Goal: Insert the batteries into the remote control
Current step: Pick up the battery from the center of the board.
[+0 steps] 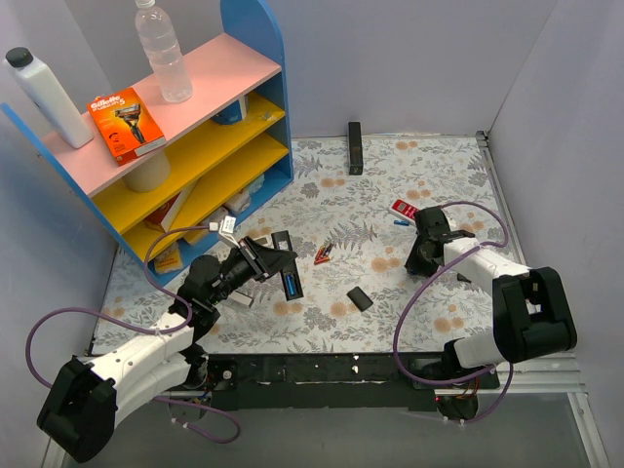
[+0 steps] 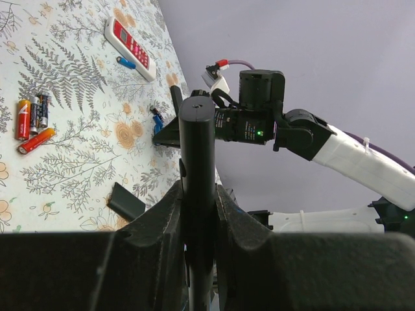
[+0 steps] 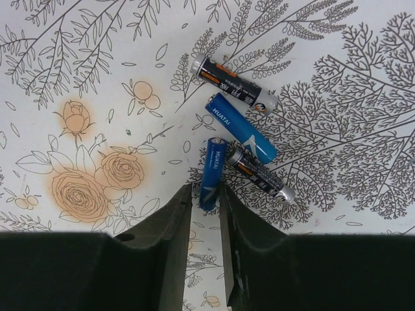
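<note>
My left gripper (image 1: 265,261) is shut on the black remote control (image 1: 287,265) and holds it above the table; something blue shows in its open back (image 1: 291,286). In the left wrist view the remote (image 2: 196,142) stands edge-on between my jaws (image 2: 198,189). My right gripper (image 1: 422,259) is low over the table at the right. In the right wrist view its narrowly open fingertips (image 3: 204,194) straddle the near end of a blue battery (image 3: 212,170) that lies on the table. A second blue battery (image 3: 241,127) lies just beyond it.
Two black cells (image 3: 233,84) (image 3: 260,175) lie beside the blue ones. The loose battery cover (image 1: 360,298), red and black cells (image 1: 322,253), a red-and-white remote (image 1: 405,209) and another black remote (image 1: 355,146) lie on the table. A shelf (image 1: 210,146) stands at the left.
</note>
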Tool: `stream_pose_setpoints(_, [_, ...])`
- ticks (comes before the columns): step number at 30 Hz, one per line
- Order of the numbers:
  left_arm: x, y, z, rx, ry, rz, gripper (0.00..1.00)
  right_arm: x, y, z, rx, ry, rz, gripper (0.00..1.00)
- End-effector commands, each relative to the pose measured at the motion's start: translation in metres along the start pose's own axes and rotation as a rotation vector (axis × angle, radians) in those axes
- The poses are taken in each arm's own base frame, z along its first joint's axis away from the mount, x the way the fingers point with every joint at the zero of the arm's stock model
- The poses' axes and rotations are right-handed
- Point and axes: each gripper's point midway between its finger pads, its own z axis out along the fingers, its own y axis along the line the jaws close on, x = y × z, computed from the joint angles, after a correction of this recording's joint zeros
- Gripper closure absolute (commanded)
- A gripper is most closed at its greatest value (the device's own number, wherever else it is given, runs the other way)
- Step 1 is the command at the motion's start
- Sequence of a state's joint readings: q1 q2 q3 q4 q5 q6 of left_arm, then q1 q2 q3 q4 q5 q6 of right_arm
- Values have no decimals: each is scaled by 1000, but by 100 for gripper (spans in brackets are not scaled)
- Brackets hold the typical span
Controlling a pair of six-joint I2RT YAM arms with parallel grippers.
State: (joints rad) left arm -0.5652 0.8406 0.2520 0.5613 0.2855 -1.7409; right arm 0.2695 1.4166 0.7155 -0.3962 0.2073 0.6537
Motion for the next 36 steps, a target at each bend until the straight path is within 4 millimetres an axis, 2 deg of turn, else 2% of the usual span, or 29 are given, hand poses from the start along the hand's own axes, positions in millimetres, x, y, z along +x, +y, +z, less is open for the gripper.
stream_pose_setpoints(1, [-6,-18,0,59,-12,20,100,8,-10,6,25,13,-12,69])
stream_pose_setpoints(6, [-5,-17,1,59,-10,18,100,6,-9,1,8,4,-42,69])
stream_pose_setpoints(14, [-5,-19,1,66,-5,9,100,-4,-2,-10,-24,-8,-125,61])
stream_pose_setpoints(19, [-6,-21,0,69,-8,12,100,-28,2,-25,-25,-73,-222,59])
stream_pose_setpoints(22, [-6,-22,0,71,-11,14,100,-44,-4,-32,8,-111,-306,59])
stream_pose_setpoints(24, [-6,-22,-1,73,-11,15,100,-50,-6,-34,13,-118,-363,61])
stream_pose_setpoints(36, [-5,-25,-4,82,0,33,100,-81,14,-33,-129,-135,-502,61])
